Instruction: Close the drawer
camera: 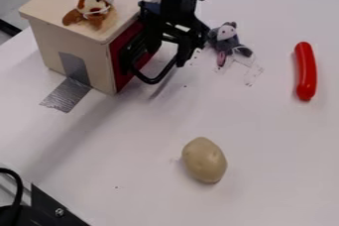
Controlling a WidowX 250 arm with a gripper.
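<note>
The black two-finger gripper [173, 41] is by the dark red drawer front [120, 80] of the pale wooden box [74, 46]; I can't tell if it is wide or narrow; the drawer is on the side facing the gripper, partly hidden; the box sits near the left edge of the white table [132, 160]. A brown and white soft toy [95, 3] is on top of the box; shiny grey tape [67, 94] runs from its side onto the table; a grey soft toy [227, 41] lies just beside the gripper; a long red toy sausage [306, 71] lies to the right; a tan potato [204, 160] lies lower down.
</note>
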